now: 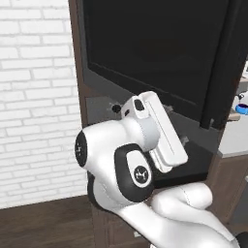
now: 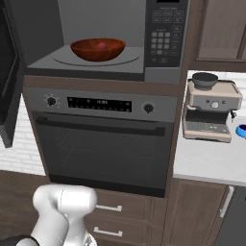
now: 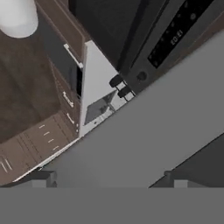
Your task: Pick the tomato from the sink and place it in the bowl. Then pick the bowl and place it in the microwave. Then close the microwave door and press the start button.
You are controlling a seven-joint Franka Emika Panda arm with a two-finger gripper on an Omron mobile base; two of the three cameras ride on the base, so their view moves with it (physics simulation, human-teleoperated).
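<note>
The gripper (image 3: 109, 183) is spread wide and holds nothing; in the hand view its 2 finger tips (image 3: 43, 178) rise close under a flat grey surface, which I take for the door (image 1: 155, 48), though I cannot tell this for sure. In the left base view the arm (image 1: 145, 140) is folded just below and in front of the door, which stands swung open. Further back, the bowl (image 2: 97, 49) sits inside the microwave (image 2: 96, 33), with the tomato (image 2: 102, 45) in it. So I judge the step in hand is closing the door. It is best to push on the outer face, far from the hinge, in 1 steady arc. The key panel (image 2: 166, 36) comes after.
</note>
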